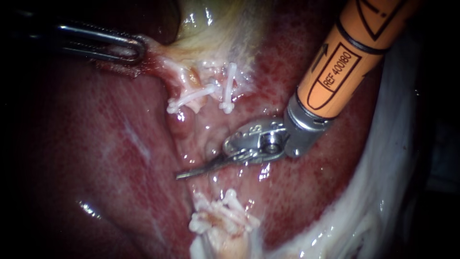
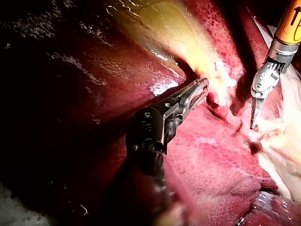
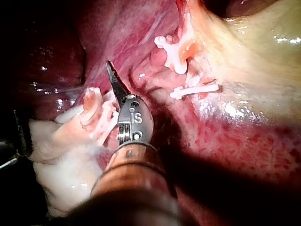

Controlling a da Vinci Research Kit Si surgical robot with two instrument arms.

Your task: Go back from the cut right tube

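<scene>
My right instrument, on an orange shaft from the upper right, has thin blades lying together, holding nothing. They sit over the wet gap between two clipped tube ends. Above the blades, two white clips cross pale stumps under the gallbladder. Below the blades, a cut stump carries several white clips. In the right wrist view the blades point between the lower stump and the upper clips. My left instrument is shut on the gallbladder's edge at the upper left, as the left wrist view also shows.
Dark red liver fills the left and lower field. A band of white tissue runs down the right side behind the orange shaft. In the left wrist view my right instrument hangs ahead of the left jaws.
</scene>
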